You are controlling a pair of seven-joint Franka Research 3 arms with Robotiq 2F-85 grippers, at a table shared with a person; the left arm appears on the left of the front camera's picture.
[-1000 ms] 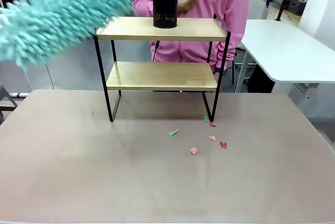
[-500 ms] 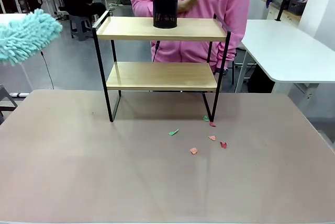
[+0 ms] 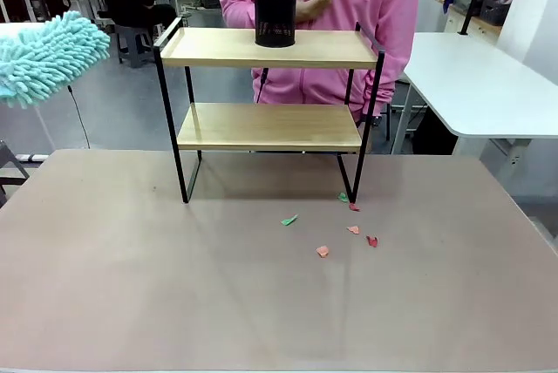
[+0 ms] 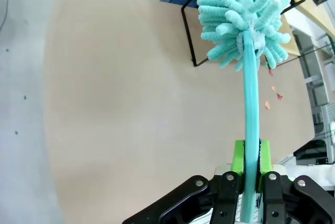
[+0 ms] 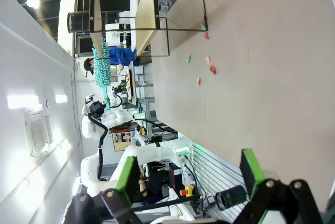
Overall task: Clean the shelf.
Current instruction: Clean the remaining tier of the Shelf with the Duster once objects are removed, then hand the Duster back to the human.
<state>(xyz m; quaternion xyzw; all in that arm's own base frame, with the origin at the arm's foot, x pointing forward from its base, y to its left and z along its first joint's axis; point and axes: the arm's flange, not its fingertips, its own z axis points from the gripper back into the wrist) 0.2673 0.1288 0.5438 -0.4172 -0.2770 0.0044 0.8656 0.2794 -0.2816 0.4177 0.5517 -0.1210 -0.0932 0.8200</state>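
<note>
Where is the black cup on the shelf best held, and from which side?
Probably its rim, from above, one finger inside: the cup stands upright with its mouth open on the top board of the shelf, and looks wide for a grip around its body.

Black mesh cup [image 3: 275, 14], coloured paper scraps [image 3: 323, 251] scattered on brown tabletop [image 3: 131, 286], person in pink top [image 3: 384, 7], white side table [image 3: 475, 85]

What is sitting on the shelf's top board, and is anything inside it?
A black mesh cup stands upright on the top board of the shelf, near its middle. From the front view the cup's own wall hides its inside.
</note>
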